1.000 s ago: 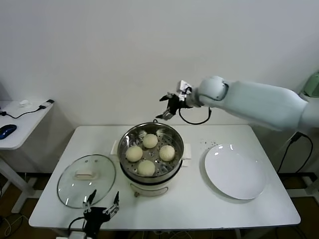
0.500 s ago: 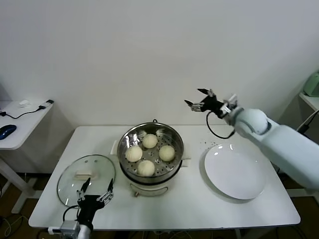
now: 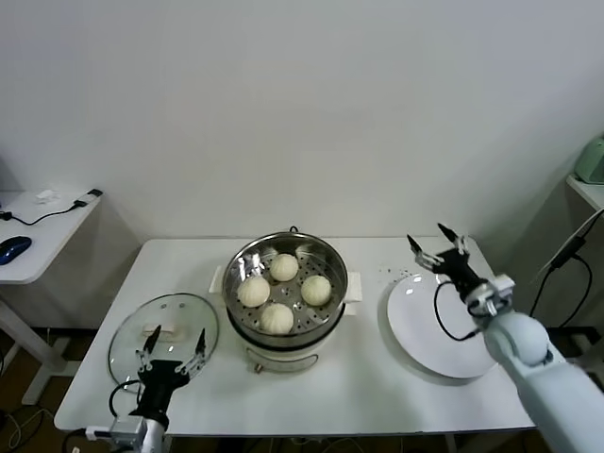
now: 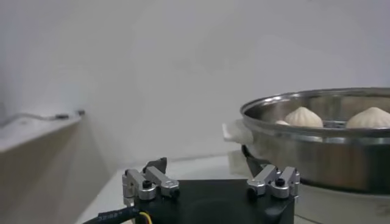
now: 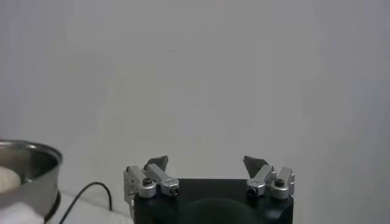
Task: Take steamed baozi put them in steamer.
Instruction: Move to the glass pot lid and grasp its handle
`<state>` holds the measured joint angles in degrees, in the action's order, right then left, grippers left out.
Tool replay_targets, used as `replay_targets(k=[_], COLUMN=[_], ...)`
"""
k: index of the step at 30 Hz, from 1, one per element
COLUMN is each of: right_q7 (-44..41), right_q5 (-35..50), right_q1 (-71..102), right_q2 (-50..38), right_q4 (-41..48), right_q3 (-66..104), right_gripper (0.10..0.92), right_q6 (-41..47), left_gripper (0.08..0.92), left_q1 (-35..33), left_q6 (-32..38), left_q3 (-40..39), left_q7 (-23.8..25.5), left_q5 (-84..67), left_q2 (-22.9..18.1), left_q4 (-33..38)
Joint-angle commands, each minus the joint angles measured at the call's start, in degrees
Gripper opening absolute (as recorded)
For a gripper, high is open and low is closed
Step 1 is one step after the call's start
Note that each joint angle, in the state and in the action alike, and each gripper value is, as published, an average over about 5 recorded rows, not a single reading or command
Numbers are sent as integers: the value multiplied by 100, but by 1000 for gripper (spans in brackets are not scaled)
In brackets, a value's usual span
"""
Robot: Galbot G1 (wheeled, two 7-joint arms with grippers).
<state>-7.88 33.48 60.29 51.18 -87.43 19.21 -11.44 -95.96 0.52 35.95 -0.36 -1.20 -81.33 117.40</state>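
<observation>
The right tool (image 3: 438, 245) has swung from above the steamer (image 3: 286, 288) at frame centre down to the right, now over the white plate (image 3: 444, 326), fingers wide and empty. The left tool (image 3: 174, 347), also wide and empty, has crept up and to the left over the glass lid (image 3: 162, 340). Four pleated, cream-white steamed baozi (image 3: 284, 267) sit on the steamer's perforated tray, mid-surface.

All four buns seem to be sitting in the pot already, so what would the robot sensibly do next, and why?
Probably nothing more with the buns: all four steamed baozi lie in the steamer and the white plate is bare. Both the left gripper, beside the glass lid, and the right gripper, above the plate, are open and empty, so I would guess the arms simply settle back to rest.
</observation>
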Motion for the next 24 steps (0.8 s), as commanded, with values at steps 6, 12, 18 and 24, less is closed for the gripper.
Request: replay_targets(k=[6,12,18,24], right_q7=[83,326,425,523], right_q5=[-1182,-1360,-1355,-1255], right_q1=[2195,2461,2473,2489], right_q2=[1960,2157,2248,2233], right_q4=[98,-64,-242,-446], right_q3=[1460,1358,1317,1342], right_gripper=[823,823,823,823], right_q6=[-1030,-530,-332,-188], left_gripper=[823,823,823,823], left_q1=[181,257,469,783], left_q6=[954,1049,808,477], left_q3=[399,415,309,293], left_q7=[-1572,-2648,-2778,-2531], left_q5=[3989,6289,7353,7581], left_q2=[61,516,847,893], left_q4=[-776,-1816,-2684,-2948])
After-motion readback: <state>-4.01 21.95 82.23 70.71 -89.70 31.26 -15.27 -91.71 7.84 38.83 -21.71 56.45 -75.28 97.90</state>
